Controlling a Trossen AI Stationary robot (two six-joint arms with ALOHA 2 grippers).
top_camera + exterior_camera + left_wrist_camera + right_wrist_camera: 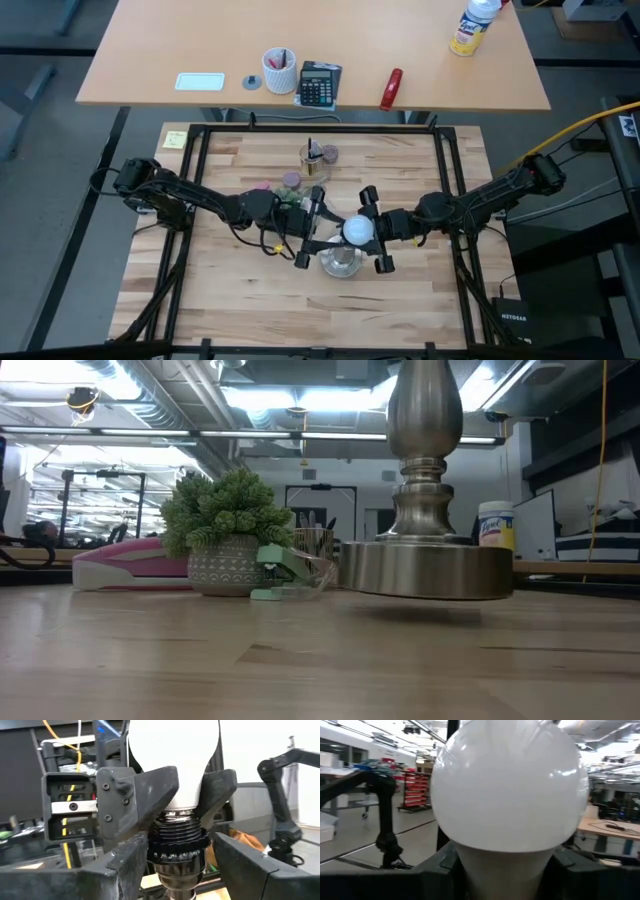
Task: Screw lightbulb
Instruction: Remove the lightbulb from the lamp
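Jaws of the right gripper [371, 232], at the high view's centre, we see clamped on the neck of the lightbulb [357, 231], whose thread sits in the black socket [176, 851]. Left gripper [310, 228] fingers [131, 857] flank that socket; whether they touch it we cannot tell. We judge the bulb light, smooth, slippery and fragile, best held low on the neck, gently. The stand [427, 565] looks heavy, its base held slightly off the table [300, 660].
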